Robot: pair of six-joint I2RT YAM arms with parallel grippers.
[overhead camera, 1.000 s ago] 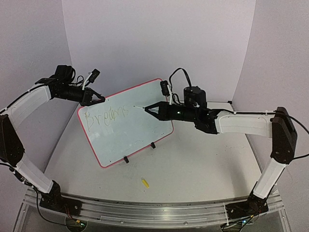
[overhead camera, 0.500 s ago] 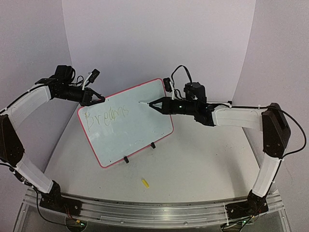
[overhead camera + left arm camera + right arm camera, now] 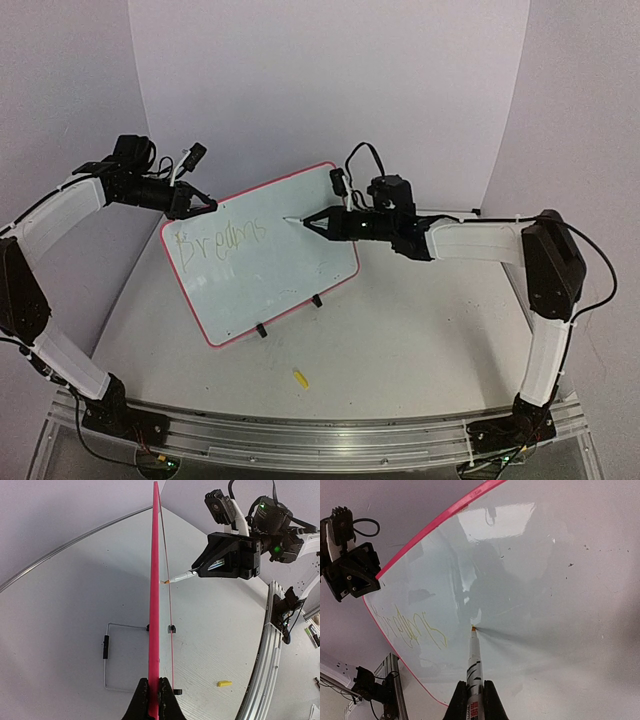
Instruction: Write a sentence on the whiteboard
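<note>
The whiteboard [image 3: 270,275], white with a pink-red border, stands tilted on black clip feet. A yellow word [image 3: 218,240] is written on its left half. My left gripper [image 3: 205,205] is shut on the board's upper left edge; in the left wrist view the jaws [image 3: 154,700] pinch the pink edge [image 3: 155,605]. My right gripper [image 3: 318,222] is shut on a white marker [image 3: 474,665]. The marker's orange tip [image 3: 473,628] appears to touch the board [image 3: 530,580] just right of the yellow writing [image 3: 412,627].
A small yellow cap [image 3: 300,378] lies on the table in front of the board. A wire stand [image 3: 106,645] props the board from behind. A metal rail [image 3: 300,440] runs along the near edge, and white backdrop walls enclose the table.
The right arm has folded and its gripper has shifted a little along the board, with the marker tip staying just right of the written word. The left arm has not moved.
</note>
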